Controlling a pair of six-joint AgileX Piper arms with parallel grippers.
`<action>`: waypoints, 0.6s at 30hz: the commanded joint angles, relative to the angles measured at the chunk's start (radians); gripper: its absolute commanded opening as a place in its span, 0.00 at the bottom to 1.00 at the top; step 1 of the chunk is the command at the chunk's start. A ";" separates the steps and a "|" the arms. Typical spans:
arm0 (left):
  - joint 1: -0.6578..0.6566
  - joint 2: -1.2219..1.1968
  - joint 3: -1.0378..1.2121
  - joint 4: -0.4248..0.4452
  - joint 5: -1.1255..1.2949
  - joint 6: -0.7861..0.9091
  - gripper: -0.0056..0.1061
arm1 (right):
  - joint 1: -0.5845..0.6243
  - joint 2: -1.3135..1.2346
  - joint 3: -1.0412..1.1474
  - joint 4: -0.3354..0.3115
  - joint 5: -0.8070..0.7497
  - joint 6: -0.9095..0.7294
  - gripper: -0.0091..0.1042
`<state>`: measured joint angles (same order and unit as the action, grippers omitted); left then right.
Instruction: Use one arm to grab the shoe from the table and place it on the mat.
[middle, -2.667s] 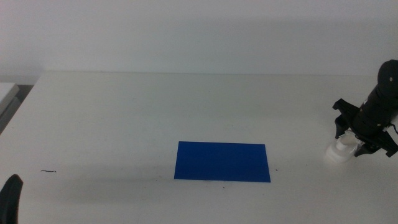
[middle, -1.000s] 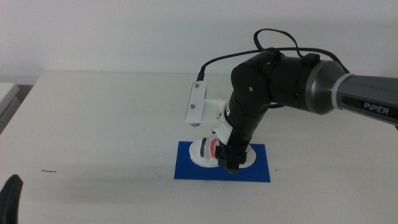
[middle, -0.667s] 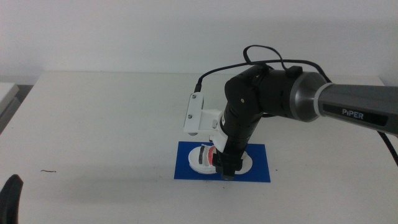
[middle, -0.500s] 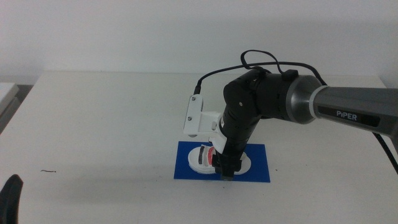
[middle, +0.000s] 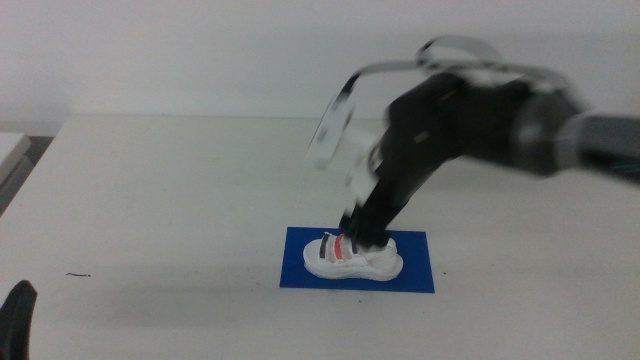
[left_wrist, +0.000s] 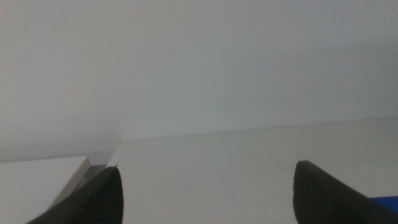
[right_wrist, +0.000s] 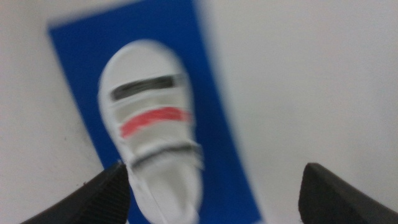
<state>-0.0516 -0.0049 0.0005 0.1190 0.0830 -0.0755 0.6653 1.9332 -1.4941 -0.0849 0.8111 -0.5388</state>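
Note:
The white shoe (middle: 355, 258) with black and red straps lies on its sole on the blue mat (middle: 415, 275), near the middle of the white table (middle: 180, 180). My right arm (middle: 470, 115) reaches in from the right, blurred. Its gripper (middle: 363, 224) hangs just above the shoe, apart from it. In the right wrist view the shoe (right_wrist: 152, 124) lies on the mat (right_wrist: 208, 87) below my right gripper (right_wrist: 214, 167), whose jaws stand wide apart and empty. My left gripper (left_wrist: 206, 167) is open and empty; it shows at the middle view's bottom left corner (middle: 18, 318).
A small dark mark (middle: 78, 274) lies on the table at the front left. A grey edge of another surface (middle: 12, 150) shows at the far left. The table's back edge meets a plain white wall (middle: 200, 60).
My right gripper has let go of the shoe and risen up. The shoe now rests alone on the mat. The left arm has not moved.

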 joint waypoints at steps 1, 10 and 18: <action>0.000 0.005 0.000 -0.002 -0.012 -0.002 0.89 | -0.020 -0.172 0.061 -0.034 -0.028 0.151 0.82; 0.000 0.005 0.000 -0.002 -0.012 -0.002 0.89 | -0.276 -0.900 0.705 -0.072 -0.415 0.603 0.82; 0.000 0.005 0.000 -0.002 -0.012 -0.002 0.89 | -0.421 -1.390 1.134 -0.069 -0.544 0.599 0.82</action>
<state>-0.0516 -0.0049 0.0005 0.1190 0.0830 -0.0755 0.2582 0.6081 -0.4241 -0.1454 0.3219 0.0586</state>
